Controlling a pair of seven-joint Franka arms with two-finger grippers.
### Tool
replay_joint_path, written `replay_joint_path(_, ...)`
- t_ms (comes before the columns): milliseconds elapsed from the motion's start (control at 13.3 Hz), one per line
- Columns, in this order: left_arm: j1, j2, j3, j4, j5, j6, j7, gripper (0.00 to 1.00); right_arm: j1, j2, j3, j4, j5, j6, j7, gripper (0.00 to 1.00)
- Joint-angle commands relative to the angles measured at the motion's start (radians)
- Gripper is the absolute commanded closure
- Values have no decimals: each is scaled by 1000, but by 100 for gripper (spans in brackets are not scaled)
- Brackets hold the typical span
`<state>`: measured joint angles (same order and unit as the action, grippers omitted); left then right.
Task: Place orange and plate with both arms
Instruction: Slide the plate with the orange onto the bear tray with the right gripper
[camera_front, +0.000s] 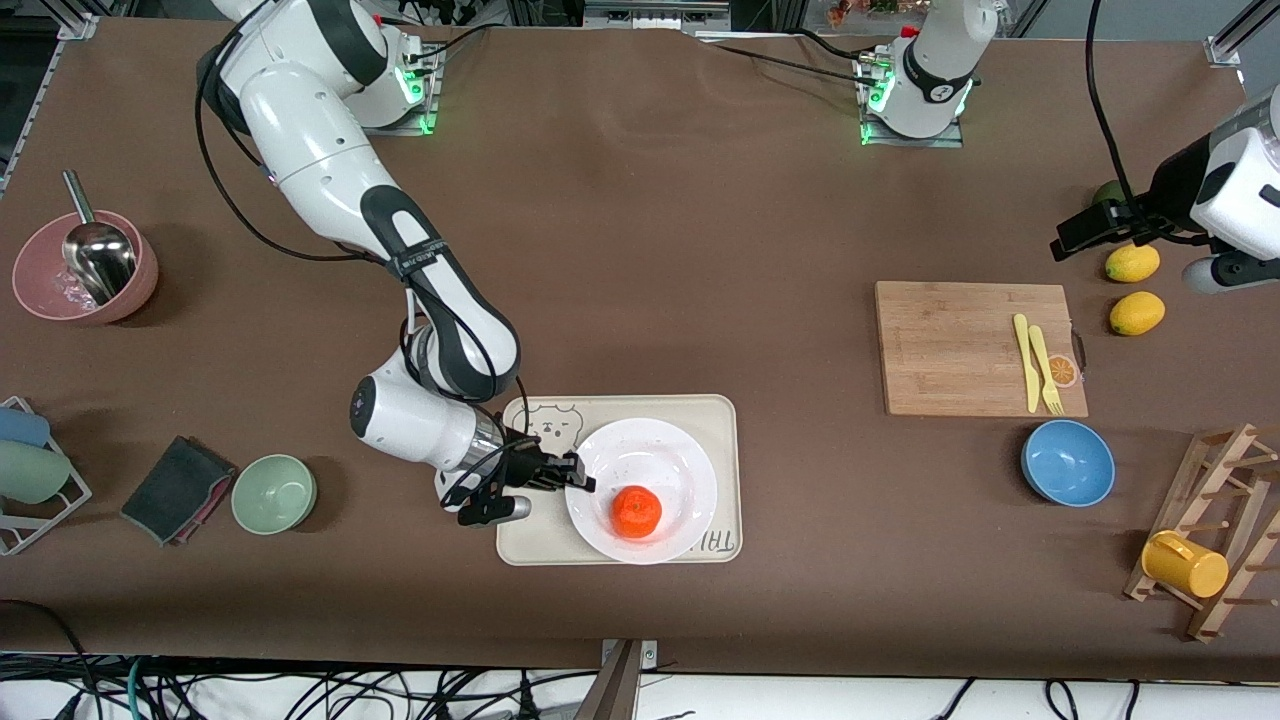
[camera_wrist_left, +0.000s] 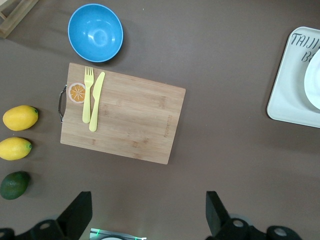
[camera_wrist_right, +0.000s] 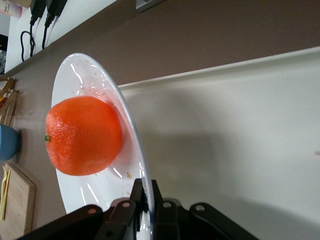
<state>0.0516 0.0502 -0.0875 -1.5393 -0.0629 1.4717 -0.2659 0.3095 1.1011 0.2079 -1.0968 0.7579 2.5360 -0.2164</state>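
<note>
Nearest the front camera, the right end effector (camera_front: 578, 480) is clamped on the rim of the plate (camera_front: 690, 462), at the edge toward the right arm's end of the tabletop (camera_front: 640, 230). In the right wrist view the fingers (camera_wrist_right: 134, 196) are seen pinching the thin rim between them. The plate is held above the cream tray (camera_front: 722, 418), and the orange (camera_front: 637, 511) lies in the plate's well, on the part nearer the front camera.

The plate is judged stiff, glossy, slippery and breakable; a rim pinch is the only hold, and it should be kept level. The orange is round, has no long axis, and may roll; its stem dimple (camera_wrist_right: 47, 138) faces up.

The left end effector (camera_wrist_left: 145, 215) waits with fingers apart, above the tabletop near the cutting board (camera_wrist_left: 125, 120).
</note>
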Motion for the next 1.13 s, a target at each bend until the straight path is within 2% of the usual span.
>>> replay_joint_path(0,10,3,-5,24,5,-24,4,0,23,42,2,51,-19,24,34,100)
replay_joint_path(451,17,3,-5,22,5,-31,8,0,31,39,8,0,-8,24,54,100)
replay_joint_path(526,17,3,-5,24,5,-31,8,0,33,37,8,-5,-8,23,54,96)
replay_joint_path(601,17,3,-5,24,5,-31,8,0,33,37,8,-6,-9,20,51,23)
replay_joint_path(676,17,3,-5,24,5,-31,8,0,31,33,8,-6,-14,18,42,0)
replay_joint_path(1051,17,3,-5,24,5,-31,8,0,36,-6,1,-6,-64,-38,51,0)
